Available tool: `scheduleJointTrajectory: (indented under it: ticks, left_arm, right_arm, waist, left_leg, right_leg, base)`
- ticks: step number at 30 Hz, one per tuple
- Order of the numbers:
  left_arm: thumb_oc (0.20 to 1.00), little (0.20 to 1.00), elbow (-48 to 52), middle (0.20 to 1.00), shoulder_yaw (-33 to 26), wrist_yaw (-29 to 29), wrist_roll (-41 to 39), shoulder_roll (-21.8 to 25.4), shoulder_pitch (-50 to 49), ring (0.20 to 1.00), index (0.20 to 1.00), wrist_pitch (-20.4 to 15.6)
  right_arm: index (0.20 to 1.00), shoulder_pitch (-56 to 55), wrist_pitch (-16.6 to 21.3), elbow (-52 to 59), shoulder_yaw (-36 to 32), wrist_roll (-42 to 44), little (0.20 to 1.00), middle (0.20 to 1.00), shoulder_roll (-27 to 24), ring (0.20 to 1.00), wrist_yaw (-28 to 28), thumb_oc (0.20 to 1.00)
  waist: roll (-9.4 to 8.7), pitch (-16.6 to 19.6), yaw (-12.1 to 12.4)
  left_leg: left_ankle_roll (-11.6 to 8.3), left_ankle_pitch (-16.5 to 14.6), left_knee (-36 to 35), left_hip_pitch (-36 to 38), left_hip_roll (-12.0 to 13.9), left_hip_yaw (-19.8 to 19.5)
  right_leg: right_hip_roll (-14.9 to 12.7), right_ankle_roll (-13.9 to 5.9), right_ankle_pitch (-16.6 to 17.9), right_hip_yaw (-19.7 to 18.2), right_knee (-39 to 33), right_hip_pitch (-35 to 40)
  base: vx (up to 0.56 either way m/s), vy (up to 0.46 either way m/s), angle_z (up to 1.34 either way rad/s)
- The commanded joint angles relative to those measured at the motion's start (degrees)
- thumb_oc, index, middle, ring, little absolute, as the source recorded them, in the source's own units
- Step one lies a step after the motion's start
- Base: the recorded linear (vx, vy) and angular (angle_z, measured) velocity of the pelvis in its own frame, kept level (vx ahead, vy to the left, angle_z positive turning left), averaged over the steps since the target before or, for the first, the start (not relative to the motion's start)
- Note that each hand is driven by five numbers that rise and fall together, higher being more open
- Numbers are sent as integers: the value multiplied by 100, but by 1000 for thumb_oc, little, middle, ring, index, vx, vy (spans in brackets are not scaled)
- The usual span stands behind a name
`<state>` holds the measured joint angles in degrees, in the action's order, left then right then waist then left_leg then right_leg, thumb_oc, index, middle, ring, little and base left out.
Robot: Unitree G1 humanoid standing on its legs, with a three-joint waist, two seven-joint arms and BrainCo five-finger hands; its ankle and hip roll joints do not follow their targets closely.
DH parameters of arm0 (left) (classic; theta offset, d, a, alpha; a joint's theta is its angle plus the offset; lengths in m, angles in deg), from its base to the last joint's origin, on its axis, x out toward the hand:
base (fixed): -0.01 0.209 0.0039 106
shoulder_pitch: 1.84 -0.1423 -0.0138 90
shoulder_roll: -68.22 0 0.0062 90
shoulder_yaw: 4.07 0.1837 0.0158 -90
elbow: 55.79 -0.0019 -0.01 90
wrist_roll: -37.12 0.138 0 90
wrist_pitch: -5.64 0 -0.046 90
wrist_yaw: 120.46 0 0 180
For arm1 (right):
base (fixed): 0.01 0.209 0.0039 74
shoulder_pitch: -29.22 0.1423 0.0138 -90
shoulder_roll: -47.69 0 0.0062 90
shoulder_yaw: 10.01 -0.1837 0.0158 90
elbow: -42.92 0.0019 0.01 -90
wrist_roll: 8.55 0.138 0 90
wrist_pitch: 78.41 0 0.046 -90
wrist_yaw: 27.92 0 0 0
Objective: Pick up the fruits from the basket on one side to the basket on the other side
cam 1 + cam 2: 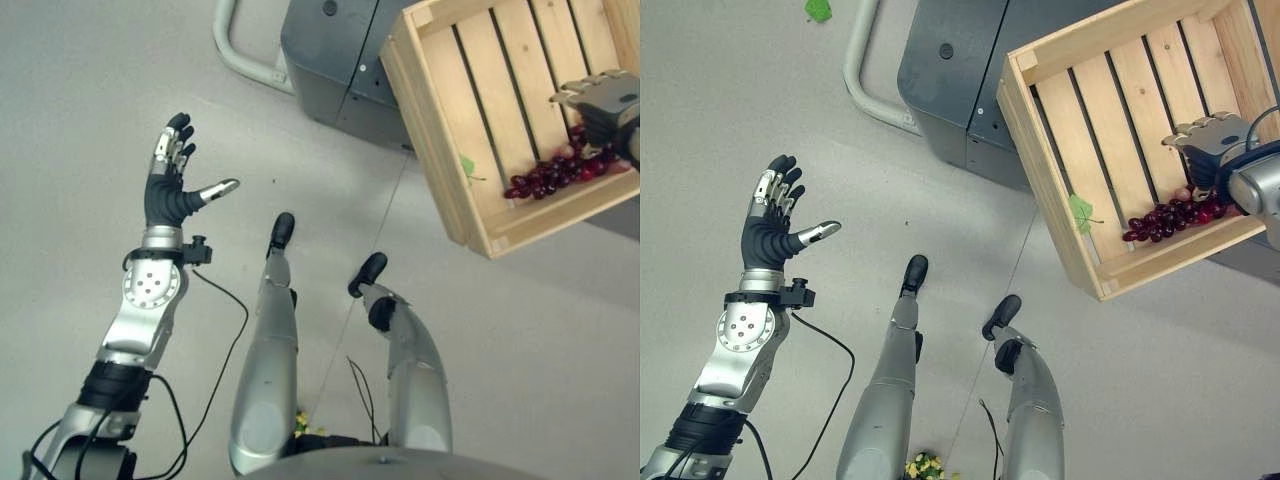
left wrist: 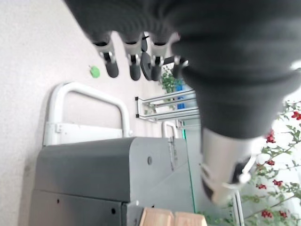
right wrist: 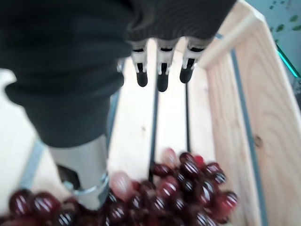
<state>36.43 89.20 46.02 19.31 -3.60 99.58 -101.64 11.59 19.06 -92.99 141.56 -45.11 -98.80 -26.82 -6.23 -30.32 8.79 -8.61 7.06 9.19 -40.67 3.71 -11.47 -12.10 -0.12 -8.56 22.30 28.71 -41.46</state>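
1. Right hand [image 1: 1206, 146] hovered in crate [image 1: 470, 120], fingers straight and relaxed just above grapes [image 1: 556, 172], thumb down among them, gripping nothing.
2. Left hand [image 1: 172, 170] raised over floor, spread wide, empty.

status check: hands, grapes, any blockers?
Left hand open, raised, empty. Right hand open above grapes in wooden crate, no grip. Nothing in the way.

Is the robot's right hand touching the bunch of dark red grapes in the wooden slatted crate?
Cannot tell. In the right wrist view the right hand hangs open over the grapes in the crate; its thumb reaches among them, but contact is unclear.
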Motion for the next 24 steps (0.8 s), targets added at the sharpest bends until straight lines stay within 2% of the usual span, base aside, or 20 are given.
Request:
scheduleJointTrajectory:
  ticks: [1, 4, 5, 6, 7, 8, 9, 12, 16, 17, 18, 24]
  left_arm:
    - [1000, 1000, 555, 1000, -305, -42, -179, -21, -160, 1000, 1000, -295]
    - [1000, 1000, 555, 1000, -293, -41, -163, -23, -136, 1000, 1000, -284]
    - [1000, 1000, 568, 1000, -307, -41, -160, -14, -105, 1000, 1000, -286]
    - [1000, 1000, 547, 1000, -293, -34, -159, -26, -85, 1000, 1000, -281]
    - [1000, 1000, 545, 1000, -293, -34, -159, -29, -85, 1000, 1000, -283]
    - [1000, 1000, 534, 1000, -265, -22, -165, -23, -120, 1000, 1000, -276]
    - [1000, 1000, 542, 1000, -282, -4, -171, -5, -69, 1000, 1000, -269]
    - [1000, 1000, 549, 1000, -267, 11, -166, 12, -35, 1000, 1000, -261]
    - [1000, 1000, 566, 1000, -242, 9, -174, 0, 11, 1000, 1000, -266]
    - [1000, 1000, 556, 1000, -225, 6, -163, -6, -22, 1000, 1000, -266]
    - [1000, 1000, 562, 1000, -233, 5, -158, 10, 5, 1000, 1000, -270]
    - [1000, 1000, 488, 1000, -202, -24, -184, 9, 91, 1000, 1000, -264]
  right_arm:
    - [1000, 588, -262, -286, 672, -163, 1000, 1000, -182, 1000, 57, 1000]
    - [1000, 585, -260, -296, 755, -172, 1000, 1000, -140, 1000, 133, 1000]
    - [1000, 613, -267, -297, 734, -171, 1000, 1000, -151, 1000, 134, 1000]
    - [1000, 586, -226, -263, 789, -196, 1000, 1000, -160, 1000, 202, 1000]
    - [1000, 593, -225, -263, 797, -194, 1000, 1000, -160, 1000, 204, 1000]
    - [1000, 548, -212, -236, 858, -196, 1000, 1000, -147, 1000, 240, 1000]
    - [1000, 534, -167, -150, 891, -202, 1000, 1000, -177, 1000, 358, 1000]
    - [1000, 538, -117, 14, 1013, -225, 1000, 1000, -225, 1000, 499, 1000]
    - [1000, 287, -149, -242, 895, -247, 1000, 1000, -125, 1000, 473, 1000]
    - [1000, 226, -148, -223, 870, -239, 1000, 1000, -74, 1000, 460, 1000]
    - [1000, 225, -154, -223, 829, -243, 1000, 1000, -79, 1000, 455, 1000]
    - [1000, -42, -194, -288, 549, -214, 1000, 1000, 141, 1000, 433, 1000]
  waist:
    - [145, 53, -155]
    - [135, 53, -176]
    - [131, 53, -165]
    - [117, 53, -176]
    - [118, 53, -176]
    - [110, 53, -192]
    - [99, 53, -198]
    - [95, 53, -195]
    - [151, 53, -184]
    - [161, 53, -197]
    - [151, 53, -183]
    - [170, 53, -192]
  left_leg:
    - [43, -369, -104, 351, 88, 185]
    - [67, -411, -43, 305, 72, 193]
    - [89, -286, -43, 171, 62, 207]
    - [101, -312, 0, 145, 52, 212]
    - [102, -320, 7, 145, 51, 216]
    - [85, -455, 23, 268, 56, 210]
    - [108, -328, 41, 100, 43, 224]
    - [107, -316, 24, 82, 50, 232]
    - [97, -271, -49, 56, 56, 215]
    - [81, -371, -58, 168, 69, 203]
    - [97, -274, -61, 63, 63, 216]
    - [108, -282, 3, -66, 68, 213]
  right_leg:
    - [148, -658, -58, -232, -498, 320]
    - [150, -668, -47, -266, -479, 264]
    - [135, -628, 94, -201, -522, 155]
    - [128, -638, 101, -212, -508, 131]
    - [127, -639, 96, -216, -503, 129]
    - [145, -684, -41, -284, -452, 229]
    - [134, -648, 112, -236, -496, 89]
    - [139, -655, 105, -234, -492, 63]
    - [142, -649, 94, -225, -494, 10]
    - [157, -679, -27, -288, -449, 90]
    - [144, -646, 83, -230, -480, 2]
    - [177, -634, 98, -259, -474, -131]
  base:
    - [10, -2, -4]
    - [12, 5, -1]
    - [-51, 31, -3]
    - [-55, 32, -2]
    - [80, -24, -2]
    - [0, 0, 0]
    - [0, 0, 0]
    - [-18, 8, 0]
    - [17, -10, 0]
    - [0, 0, 0]
    - [0, 0, 0]
    - [-8, 1, -1]
